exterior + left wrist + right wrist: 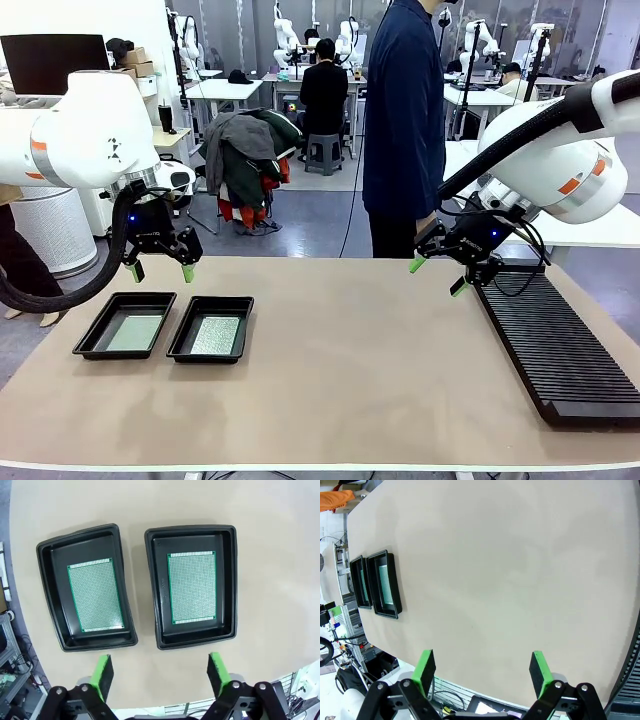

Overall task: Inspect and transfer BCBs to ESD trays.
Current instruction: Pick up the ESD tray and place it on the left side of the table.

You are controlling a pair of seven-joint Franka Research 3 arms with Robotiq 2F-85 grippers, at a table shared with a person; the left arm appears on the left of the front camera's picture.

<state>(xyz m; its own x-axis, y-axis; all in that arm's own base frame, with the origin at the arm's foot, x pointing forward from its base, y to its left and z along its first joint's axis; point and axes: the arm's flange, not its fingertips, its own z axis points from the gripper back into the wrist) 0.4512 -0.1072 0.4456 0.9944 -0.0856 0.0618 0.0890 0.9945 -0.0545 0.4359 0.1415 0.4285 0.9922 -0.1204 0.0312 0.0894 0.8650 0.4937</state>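
A broad beige desk (350,370) is carrying the whole scene, with a person in a dark blue coat (403,120) standing at its far edge. Lying along the desk's right side, well apart from the trays, is a long black ribbed slotted rack (560,350), and no board is standing out in it. Near the desk's left end, two shallow black rectangular plastic ESD trays (230,585) are sitting side by side, just apart. Each is holding one thin green rectangular circuit board (192,587) lying flat on its floor, the second BCB (95,596) in the neighbouring tray. The left claw (160,672) is hovering above the trays, spread wide and gripping nothing. The right claw (435,275) is hanging over the bare desk left of the rack's far end, likewise wide apart and empty. With both trays filled, the transfer is looking finished or between rounds; any next move is calling for a fresh board and a spare tray.
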